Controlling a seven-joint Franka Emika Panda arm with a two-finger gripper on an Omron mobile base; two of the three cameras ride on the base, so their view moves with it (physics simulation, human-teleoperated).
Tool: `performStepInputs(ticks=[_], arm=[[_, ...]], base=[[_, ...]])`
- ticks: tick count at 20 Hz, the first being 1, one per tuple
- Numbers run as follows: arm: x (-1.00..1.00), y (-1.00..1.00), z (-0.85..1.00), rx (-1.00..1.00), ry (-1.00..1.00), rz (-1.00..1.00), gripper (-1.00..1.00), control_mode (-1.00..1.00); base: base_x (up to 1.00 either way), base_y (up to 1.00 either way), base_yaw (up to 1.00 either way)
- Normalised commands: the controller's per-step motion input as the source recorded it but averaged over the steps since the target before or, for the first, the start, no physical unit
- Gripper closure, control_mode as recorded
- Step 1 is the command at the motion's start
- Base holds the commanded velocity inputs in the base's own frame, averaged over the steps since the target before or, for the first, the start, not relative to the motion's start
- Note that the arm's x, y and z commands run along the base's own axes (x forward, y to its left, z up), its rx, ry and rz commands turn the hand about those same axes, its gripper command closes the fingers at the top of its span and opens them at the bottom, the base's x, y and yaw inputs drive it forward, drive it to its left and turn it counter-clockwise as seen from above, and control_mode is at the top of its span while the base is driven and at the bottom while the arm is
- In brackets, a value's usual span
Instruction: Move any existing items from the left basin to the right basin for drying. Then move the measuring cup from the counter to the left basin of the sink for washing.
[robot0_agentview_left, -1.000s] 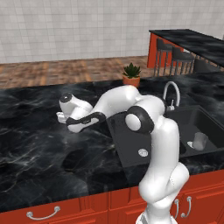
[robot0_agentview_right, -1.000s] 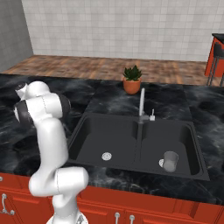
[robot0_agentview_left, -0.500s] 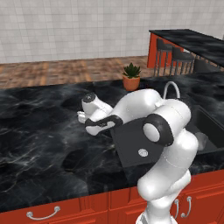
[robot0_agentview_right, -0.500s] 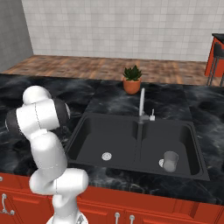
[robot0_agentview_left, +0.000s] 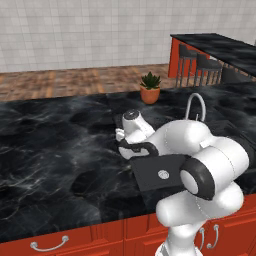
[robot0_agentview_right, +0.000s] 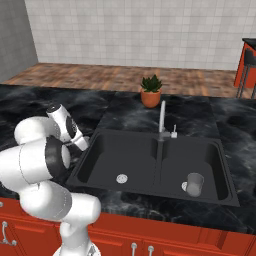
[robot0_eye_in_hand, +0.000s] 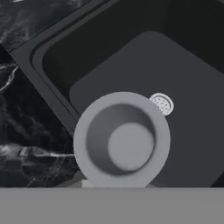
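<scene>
Gripper (robot0_eye_in_hand: 114, 186) holds the measuring cup (robot0_eye_in_hand: 121, 140) over the left basin (robot0_eye_in_hand: 175, 65) edge; move further in, then lower gently.

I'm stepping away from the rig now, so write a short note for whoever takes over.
Gripper: jaws shut on the measuring cup, carried above the left edge of the sink, mouth facing the hand camera.
Left basin: bare down to its drain.
Glass: upright in the right basin, so the first step looks done.
Left: set the measuring cup in the left basin and release.
</scene>
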Motion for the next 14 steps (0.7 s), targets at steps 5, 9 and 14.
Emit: performStepInputs(ticks=[5, 9, 14], arm=[[-0.26, -0.96, 0.01, 0.02, 0.00, -0.08, 1.00, -1.00], [0.00, -0.85, -0.14, 0.04, 0.00, -0.05, 1.00, -1.00], [0.11, -0.74, -0.27, 0.05, 0.00, -0.02, 1.00, -1.00]], base=[[0.00, 0.00, 0.00], [0.00, 0.00, 0.00], [0.00, 0.00, 0.00]])
